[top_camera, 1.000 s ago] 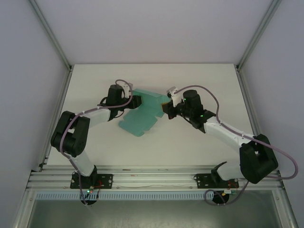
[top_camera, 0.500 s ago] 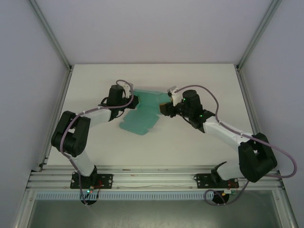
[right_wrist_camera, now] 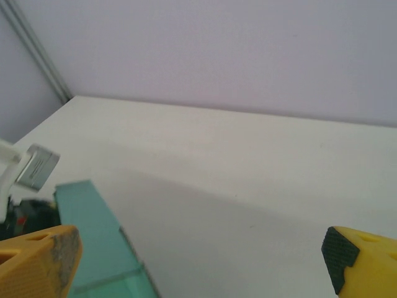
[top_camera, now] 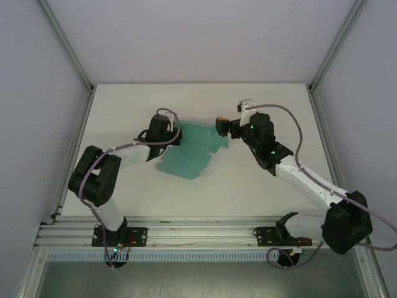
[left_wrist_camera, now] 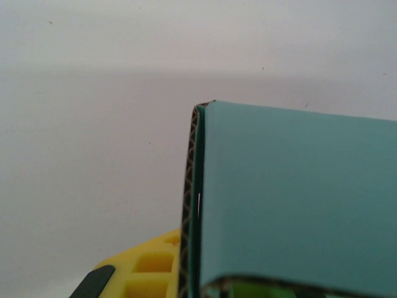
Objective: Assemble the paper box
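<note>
The paper box [top_camera: 189, 152] is a teal die-cut sheet lying partly folded in the middle of the white table. My left gripper [top_camera: 175, 133] is shut on its left edge. In the left wrist view a teal panel [left_wrist_camera: 298, 198] stands with its corrugated edge showing, with the yellow finger body [left_wrist_camera: 139, 267] beside it. My right gripper [top_camera: 222, 125] hovers just off the sheet's upper right corner, open, with nothing between its fingers [right_wrist_camera: 37, 261]. A strip of the teal sheet [right_wrist_camera: 87, 223] lies below and to its left.
The white table [top_camera: 260, 186] runs to aluminium frame posts [top_camera: 325, 62] and grey walls on three sides. The left arm's wrist [right_wrist_camera: 32, 167] shows at the left edge of the right wrist view. Both arm bases sit on the rail [top_camera: 198, 236] at the near edge.
My right gripper has let go of the sheet's right edge and pulled back toward the far right. The left gripper has shifted slightly right, still holding the sheet.
</note>
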You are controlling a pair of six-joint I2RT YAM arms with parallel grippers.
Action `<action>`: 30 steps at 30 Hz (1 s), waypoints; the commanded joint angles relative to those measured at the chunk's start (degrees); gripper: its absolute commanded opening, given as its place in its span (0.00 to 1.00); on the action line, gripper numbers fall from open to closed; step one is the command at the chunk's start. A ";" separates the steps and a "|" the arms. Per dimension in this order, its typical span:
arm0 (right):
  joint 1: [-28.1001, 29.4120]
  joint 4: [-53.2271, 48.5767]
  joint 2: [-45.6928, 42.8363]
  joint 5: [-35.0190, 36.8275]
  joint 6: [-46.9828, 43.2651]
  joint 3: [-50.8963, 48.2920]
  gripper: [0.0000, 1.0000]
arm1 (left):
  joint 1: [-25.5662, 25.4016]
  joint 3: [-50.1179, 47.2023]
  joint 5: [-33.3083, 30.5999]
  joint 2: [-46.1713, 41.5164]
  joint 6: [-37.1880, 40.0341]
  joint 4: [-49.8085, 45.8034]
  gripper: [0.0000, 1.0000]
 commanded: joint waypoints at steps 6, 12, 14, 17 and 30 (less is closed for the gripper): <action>-0.14 -3.55 8.64 -2.17 -3.61 2.54 1.00 | -0.40 0.81 -2.09 -2.09 -2.96 -1.75 0.00; 0.32 1.80 16.99 -6.84 -3.25 4.03 1.00 | -0.59 2.03 -0.96 -0.68 -2.72 -2.18 0.00; 1.03 4.17 18.97 -8.11 -3.86 4.66 1.00 | -0.80 2.91 -1.26 -0.14 -3.19 -2.85 0.00; 2.17 9.78 21.50 -5.60 -3.23 4.94 1.00 | -1.37 3.36 -1.38 0.36 -3.15 -2.76 0.00; 5.23 14.55 22.14 23.59 5.92 3.29 1.00 | -3.01 3.54 -8.44 -1.02 -4.17 -4.84 0.00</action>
